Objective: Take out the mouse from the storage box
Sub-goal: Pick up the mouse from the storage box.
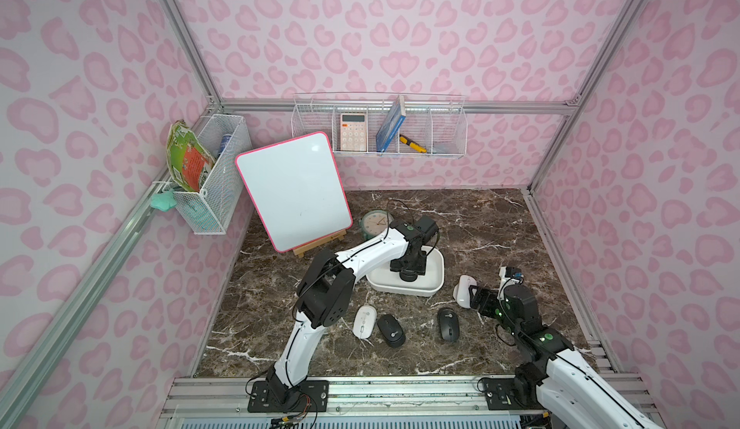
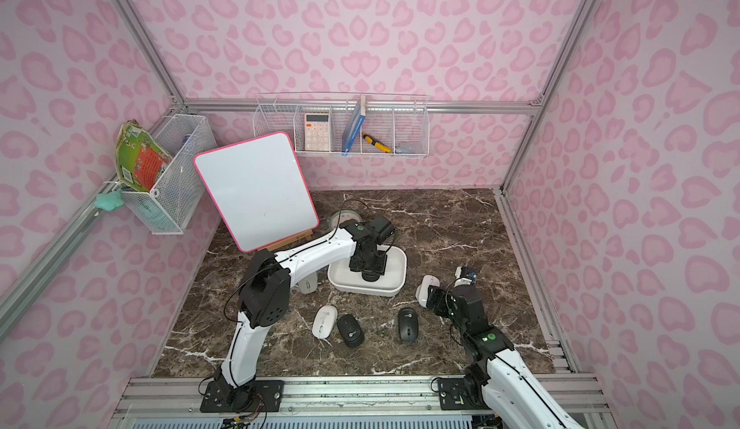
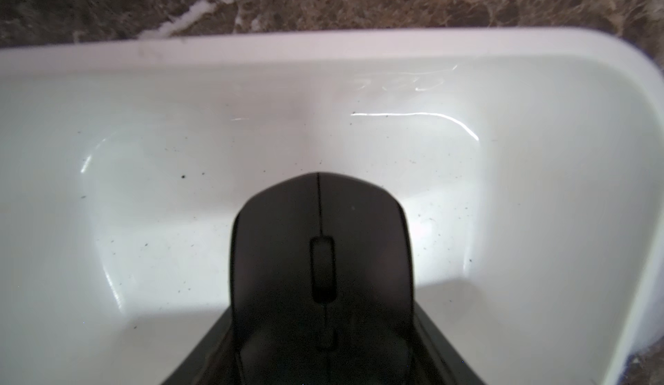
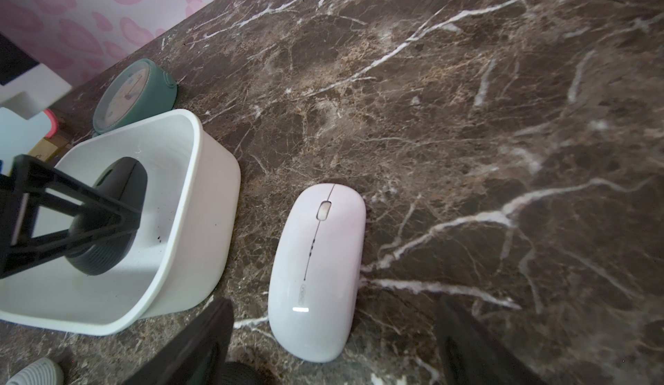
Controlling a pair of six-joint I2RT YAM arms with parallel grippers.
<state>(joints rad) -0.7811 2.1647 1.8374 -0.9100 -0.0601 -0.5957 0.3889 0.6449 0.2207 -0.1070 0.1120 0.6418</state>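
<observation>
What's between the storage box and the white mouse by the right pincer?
Only bare marble tabletop separates storage box and white mouse; the right wrist view shows it.

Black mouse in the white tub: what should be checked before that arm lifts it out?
1. Grip: the left pincer is shut on the black mouse, hugging both flanks: ok.
2. Lift: mouse clear of the storage box floor: cannot tell.
3. Box held down: not ok, it stands free.
4. Other arm: the right pincer is out of the way: ok, open, at the white mouse outside the box.
5. Bare tabletop for setting down: ok.
</observation>
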